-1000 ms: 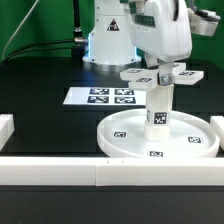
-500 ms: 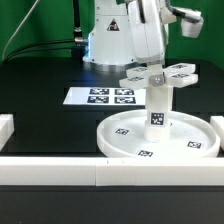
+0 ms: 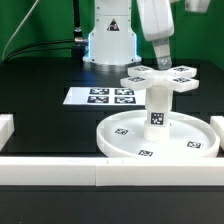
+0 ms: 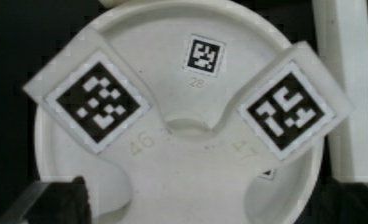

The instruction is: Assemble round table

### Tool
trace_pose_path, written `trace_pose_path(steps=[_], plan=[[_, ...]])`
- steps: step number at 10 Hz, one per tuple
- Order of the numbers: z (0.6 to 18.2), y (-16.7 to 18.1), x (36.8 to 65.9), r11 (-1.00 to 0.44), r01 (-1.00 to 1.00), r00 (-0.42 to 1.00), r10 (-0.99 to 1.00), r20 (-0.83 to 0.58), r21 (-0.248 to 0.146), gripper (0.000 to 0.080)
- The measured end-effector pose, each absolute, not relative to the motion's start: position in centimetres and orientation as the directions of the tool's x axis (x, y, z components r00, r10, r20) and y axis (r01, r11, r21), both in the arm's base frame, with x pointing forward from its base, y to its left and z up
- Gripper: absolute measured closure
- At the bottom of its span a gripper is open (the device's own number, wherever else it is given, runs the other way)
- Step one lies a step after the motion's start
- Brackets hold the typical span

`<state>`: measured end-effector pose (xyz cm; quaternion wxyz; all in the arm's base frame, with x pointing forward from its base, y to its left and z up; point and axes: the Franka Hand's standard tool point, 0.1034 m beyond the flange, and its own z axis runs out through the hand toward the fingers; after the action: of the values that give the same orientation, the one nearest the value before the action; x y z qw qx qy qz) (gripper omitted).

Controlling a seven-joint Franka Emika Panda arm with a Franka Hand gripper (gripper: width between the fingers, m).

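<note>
The round disc (image 3: 120, 134) lies on the black table at the exterior view's right. The short thick leg (image 3: 158, 106) stands upright in its hub. The cross-shaped piece (image 3: 159, 78) sits on top of the leg, its tagged arms spread out. My gripper (image 3: 160, 60) hangs just above the cross-shaped piece, open and holding nothing. In the wrist view the cross-shaped piece (image 4: 195, 125) fills the picture with two large tags, and the disc shows beneath it. My gripper (image 4: 211, 202) shows there only as dark fingertips (image 4: 56, 200) at the picture's edge, set wide apart.
The marker board (image 3: 107, 97) lies flat at the exterior view's left of the disc. Long white border bars (image 3: 60, 170) run along the front edge, with a block (image 3: 6, 128) at the left. The robot base (image 3: 110, 40) stands at the back.
My gripper has let go of the cross-shaped piece and risen off it. The cross-shaped piece stays on the leg, slightly turned.
</note>
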<state>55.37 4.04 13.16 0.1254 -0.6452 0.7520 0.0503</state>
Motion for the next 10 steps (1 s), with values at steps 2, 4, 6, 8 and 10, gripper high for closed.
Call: trace_pose_path(steps=[2, 4, 6, 8, 10], plan=[[12.6, 4.1, 55.2, 0.098, -0.991, -0.073, -0.967, -0.245, -0.093, 0.0151], [12.6, 4.7, 55.2, -0.133, -0.985, 0.154, -0.966, -0.207, -0.114, 0.0151], [13.1, 5.3, 55.6, -0.386, -0.911, 0.408, -0.897, -0.169, -0.145, 0.0151], [13.1, 5.3, 55.6, -0.518, -0.839, 0.541, -0.828, -0.150, -0.166, 0.0151], [13.1, 5.3, 55.6, -0.631, -0.753, 0.655, -0.745, -0.124, -0.186, 0.0151]])
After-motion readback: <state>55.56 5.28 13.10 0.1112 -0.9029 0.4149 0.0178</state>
